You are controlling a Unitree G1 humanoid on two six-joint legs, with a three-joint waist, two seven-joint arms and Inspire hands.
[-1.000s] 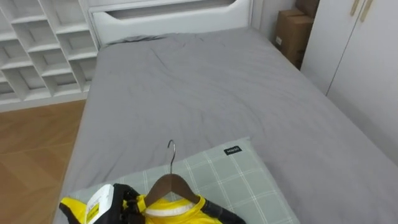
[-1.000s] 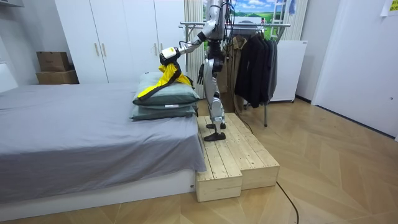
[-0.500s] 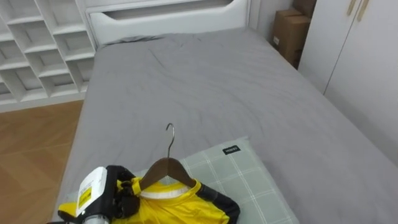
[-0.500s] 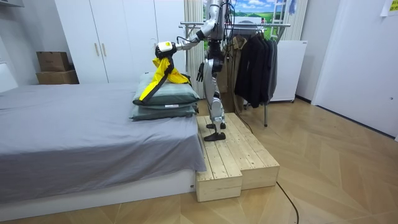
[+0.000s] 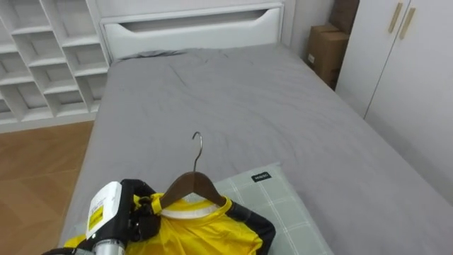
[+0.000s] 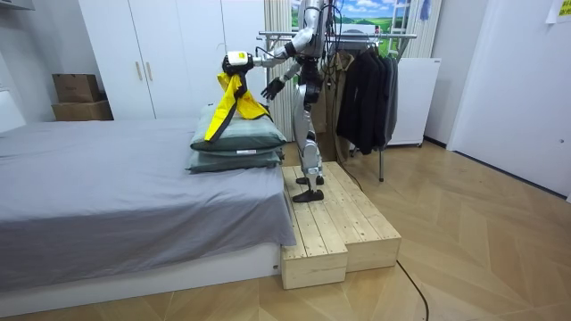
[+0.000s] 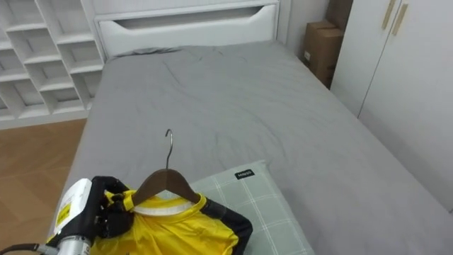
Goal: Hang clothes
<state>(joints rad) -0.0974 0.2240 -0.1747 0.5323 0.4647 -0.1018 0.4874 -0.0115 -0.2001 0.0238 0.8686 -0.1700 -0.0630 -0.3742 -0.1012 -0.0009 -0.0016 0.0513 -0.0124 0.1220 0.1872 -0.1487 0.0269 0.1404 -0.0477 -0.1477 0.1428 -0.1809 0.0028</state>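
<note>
A yellow garment [image 5: 205, 230] with black trim hangs on a wooden hanger [image 5: 190, 188] with a metal hook. My left hand [image 5: 138, 216] is shut on the hanger's left shoulder, at the lower left of the eye views. In the room view the left hand [image 6: 236, 61] holds the garment [image 6: 234, 98] up above the stacked pillows [image 6: 236, 138], its lower end still touching them. My right hand [image 6: 270, 88] is low in front of my waist, open, apart from the garment. I stand on a wooden platform [image 6: 335, 227] at the foot of the bed.
The grey bed [image 5: 233, 99] stretches ahead, with a green checked pillow [image 5: 283, 212] under the garment. White shelves [image 5: 42, 64] stand at the left, a wardrobe [image 5: 403, 78] and boxes [image 5: 324, 53] at the right. A clothes rack [image 6: 357, 36] with dark clothes [image 6: 366, 89] stands behind me.
My left hand has lifted the hanger and garment higher off the pillows. My right hand has come up from beside my hip towards the garment.
</note>
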